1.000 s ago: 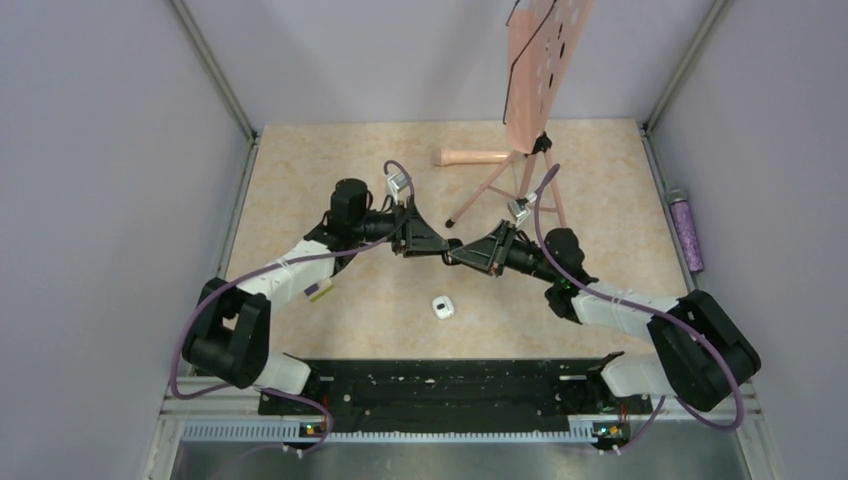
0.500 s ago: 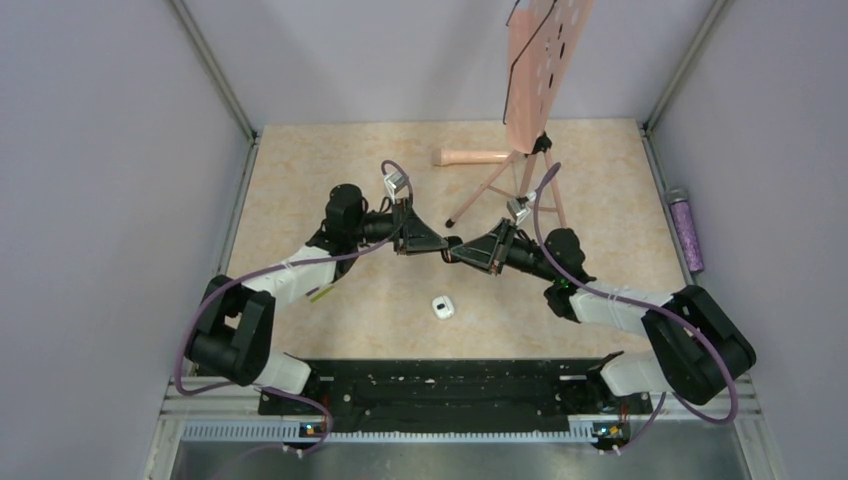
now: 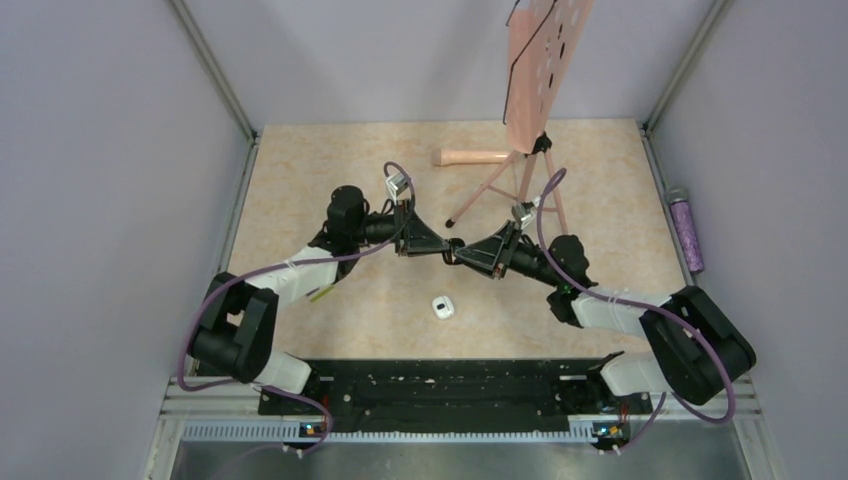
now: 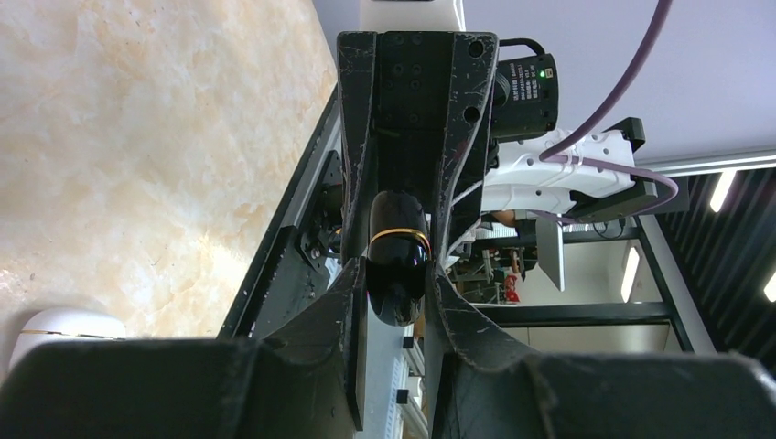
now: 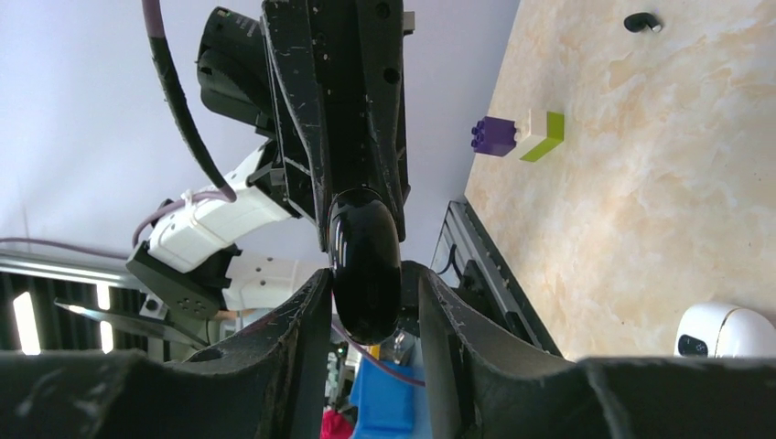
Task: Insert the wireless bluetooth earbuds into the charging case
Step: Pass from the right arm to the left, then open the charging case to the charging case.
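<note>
Capsule-shaped case, black with a gold ring, hangs above the table, pinched by the left gripper. The right gripper, tip to tip with it, has its fingers parted loosely around the same piece. The white charging case sits on the table below, an earbud well apart from it.

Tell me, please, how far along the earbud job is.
Done: nothing visibly; one likely earbud lies loose on the table. In hand: a black gold-banded capsule, clamped by the left gripper, the right gripper slack around it. Left: both insertions; I cannot see the second earbud.
</note>
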You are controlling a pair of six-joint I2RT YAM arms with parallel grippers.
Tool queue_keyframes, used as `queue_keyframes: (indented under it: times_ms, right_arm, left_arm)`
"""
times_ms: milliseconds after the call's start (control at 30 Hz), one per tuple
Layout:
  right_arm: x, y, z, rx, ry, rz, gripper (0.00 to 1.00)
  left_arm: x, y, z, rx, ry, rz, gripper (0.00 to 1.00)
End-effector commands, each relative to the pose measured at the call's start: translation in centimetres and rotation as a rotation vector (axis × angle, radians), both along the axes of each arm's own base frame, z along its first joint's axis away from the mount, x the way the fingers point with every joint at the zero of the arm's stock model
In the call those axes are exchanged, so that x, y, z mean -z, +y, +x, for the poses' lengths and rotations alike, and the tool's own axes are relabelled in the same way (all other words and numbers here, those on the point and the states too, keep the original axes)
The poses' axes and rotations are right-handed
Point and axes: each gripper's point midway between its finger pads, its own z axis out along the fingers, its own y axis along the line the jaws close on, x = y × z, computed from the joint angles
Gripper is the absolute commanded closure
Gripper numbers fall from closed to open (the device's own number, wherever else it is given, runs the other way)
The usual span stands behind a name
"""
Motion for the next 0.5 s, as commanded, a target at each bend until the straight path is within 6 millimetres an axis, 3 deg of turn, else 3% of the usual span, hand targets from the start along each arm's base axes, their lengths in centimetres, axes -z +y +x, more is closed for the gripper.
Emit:
queue_keyframes:
  times_ms: [0,467]
  right_arm:
    - [0.17,-0.85,0.82,0.054,-0.005,0.011,0.62]
    - [1.07,-1.35,1.22,0.083,0.023,-0.009,0.56]
  left_arm:
    - [-1.22,0.01,-0.61,0.043,-0.068,-0.036,1.00]
    - [-1.74,-0.02,-0.69,0.056,-0.072,-0.039,1.00]
